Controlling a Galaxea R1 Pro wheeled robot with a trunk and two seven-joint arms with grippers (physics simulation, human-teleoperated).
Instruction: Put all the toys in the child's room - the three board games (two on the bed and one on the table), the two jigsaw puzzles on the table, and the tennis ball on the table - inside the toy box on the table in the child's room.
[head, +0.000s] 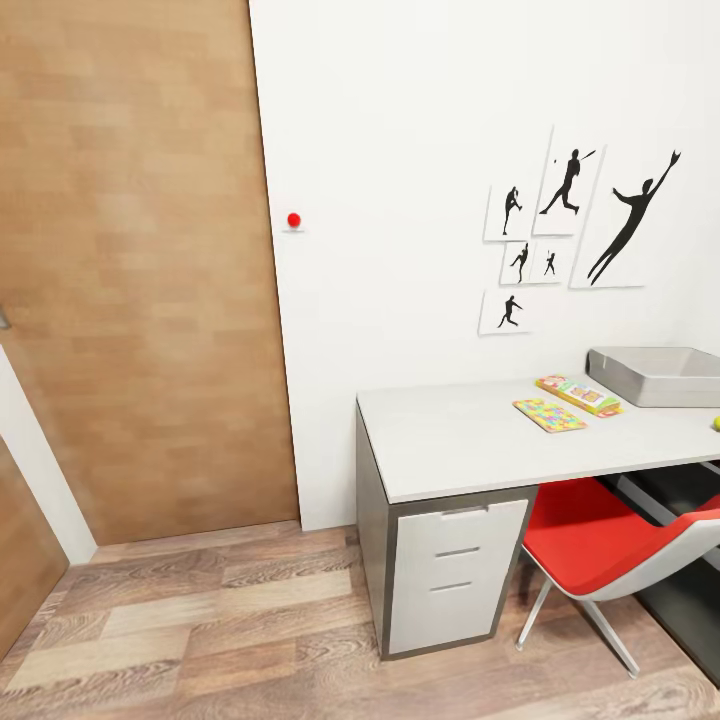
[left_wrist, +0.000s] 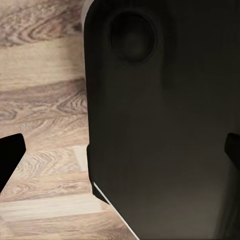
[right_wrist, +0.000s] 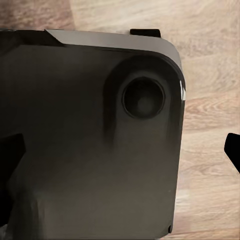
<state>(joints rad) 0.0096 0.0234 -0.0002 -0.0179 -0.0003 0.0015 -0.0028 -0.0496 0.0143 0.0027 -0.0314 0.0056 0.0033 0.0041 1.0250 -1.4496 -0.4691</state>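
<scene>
The table (head: 460, 440) stands at the right of the head view against the white wall. At its far right end sits the light-grey toy box (head: 655, 375). In front of the box lies a multicoloured jigsaw puzzle (head: 549, 414). A second flat colourful piece (head: 578, 394) lies just behind it, and I cannot tell whether it is a puzzle or a game box. The yellow tennis ball (head: 716, 423) peeks in at the frame's right edge. My left gripper (left_wrist: 120, 155) and right gripper (right_wrist: 120, 160) both hang open and empty over the robot's dark base.
A red chair (head: 600, 540) is tucked under the table, beside white drawers (head: 455, 575). A wooden door (head: 130, 270) covers the left wall. Wood floor (head: 200, 630) spreads between door and table. Silhouette pictures (head: 570, 230) hang above the table.
</scene>
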